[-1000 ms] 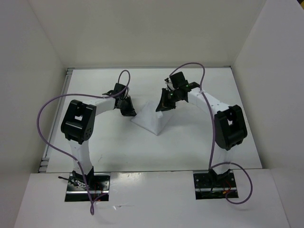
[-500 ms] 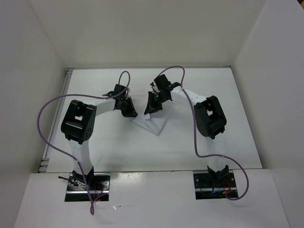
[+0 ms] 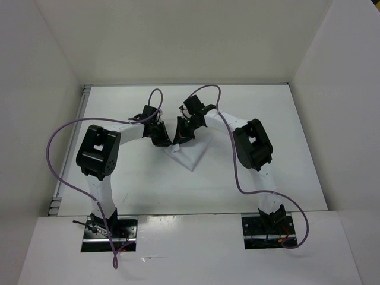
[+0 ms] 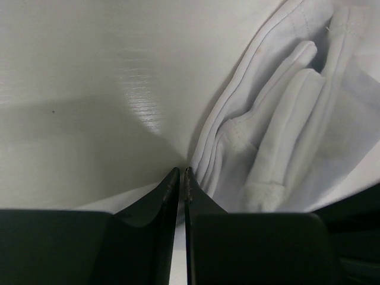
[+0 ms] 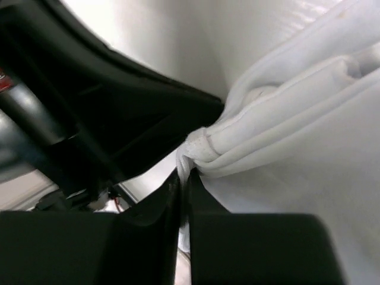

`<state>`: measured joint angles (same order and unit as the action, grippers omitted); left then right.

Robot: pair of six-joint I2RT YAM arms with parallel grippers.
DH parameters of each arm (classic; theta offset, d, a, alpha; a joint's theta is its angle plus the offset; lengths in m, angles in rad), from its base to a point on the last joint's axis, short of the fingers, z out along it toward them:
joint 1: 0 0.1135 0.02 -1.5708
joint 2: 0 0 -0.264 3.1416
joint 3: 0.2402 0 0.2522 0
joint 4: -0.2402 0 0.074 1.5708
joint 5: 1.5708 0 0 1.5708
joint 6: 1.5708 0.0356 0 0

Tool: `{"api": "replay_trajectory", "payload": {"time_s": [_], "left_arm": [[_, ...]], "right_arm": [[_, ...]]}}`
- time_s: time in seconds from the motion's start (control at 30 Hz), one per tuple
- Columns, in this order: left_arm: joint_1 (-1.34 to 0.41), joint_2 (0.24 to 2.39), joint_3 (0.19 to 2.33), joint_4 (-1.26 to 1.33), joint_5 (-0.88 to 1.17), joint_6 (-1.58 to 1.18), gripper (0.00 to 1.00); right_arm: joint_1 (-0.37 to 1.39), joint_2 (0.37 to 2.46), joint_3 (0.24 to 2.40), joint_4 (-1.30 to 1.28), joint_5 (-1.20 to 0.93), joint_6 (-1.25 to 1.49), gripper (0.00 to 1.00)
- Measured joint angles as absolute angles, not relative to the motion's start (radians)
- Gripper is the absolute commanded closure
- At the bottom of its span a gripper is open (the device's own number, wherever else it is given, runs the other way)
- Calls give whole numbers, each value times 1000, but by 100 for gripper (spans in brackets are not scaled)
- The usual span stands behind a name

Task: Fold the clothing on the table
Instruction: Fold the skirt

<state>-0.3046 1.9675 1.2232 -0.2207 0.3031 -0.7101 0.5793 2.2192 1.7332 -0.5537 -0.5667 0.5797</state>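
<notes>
You see the clothing (image 3: pixel 189 158) bunched into a small layered wedge near the middle of the table (image 3: pixel 148 184), with both arms bent in over its far edge. Your left gripper (image 4: pixel 181 173) has its jaws drawn almost together on the cloth's stacked hem, with only a thin slit between them and the tips low at the table surface. Your right gripper (image 5: pixel 184 176), just beside the left, is pinched narrow on a rolled hem, with white fabric running down into the slit

Glossy white table (image 3: pixel 270 119); white clothing (image 3: pixel 190 157) lies bunched near centre, folds layered
</notes>
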Motion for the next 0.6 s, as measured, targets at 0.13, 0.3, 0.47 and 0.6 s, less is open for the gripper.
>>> {"api": "replay_trajectory", "payload": {"time_s": [0.13,0.3,0.47,0.6], "left_arm": [[-305,1967,1223,-221,304,-710,87],[-285,1952,1219,-249,292,-705,84],[-221,1869,1214,-353,218,-676,73],[-176,1725,1220,-402,175,-632,69]], "right_arm": [[580,2260,1745,-535,-570,595,71],[576,2279,1741,-446,-561,643,64],[567,2177,1647,-301,-504,671,59],[552,2010,1565,-265,-430,676,59]]}}
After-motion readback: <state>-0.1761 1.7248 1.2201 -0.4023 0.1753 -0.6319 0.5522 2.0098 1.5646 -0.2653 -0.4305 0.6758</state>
